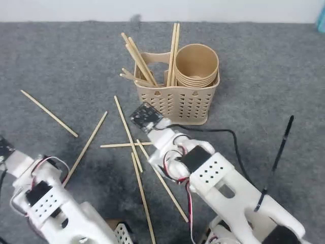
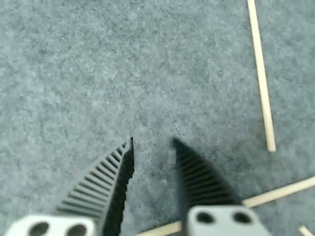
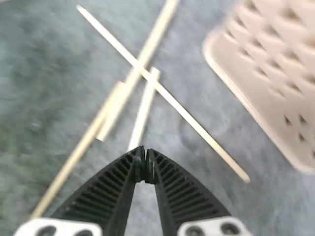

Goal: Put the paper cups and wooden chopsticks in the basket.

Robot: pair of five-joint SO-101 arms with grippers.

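The beige perforated basket stands at the back middle, holding stacked paper cups and several upright chopsticks. Several loose wooden chopsticks lie on the grey carpet: one far left, one slanted, and a crossed bunch in front of the basket. My right gripper is shut with nothing visibly between its fingers, hovering just over the crossed chopsticks beside the basket wall. Low over bare carpet at the near left, my left gripper is open, with a chopstick off to one side.
A black cable runs from the right arm across the carpet. A thin black rod sticks up at the right. The left arm sits at the near left corner. A pale wall edges the carpet at the back.
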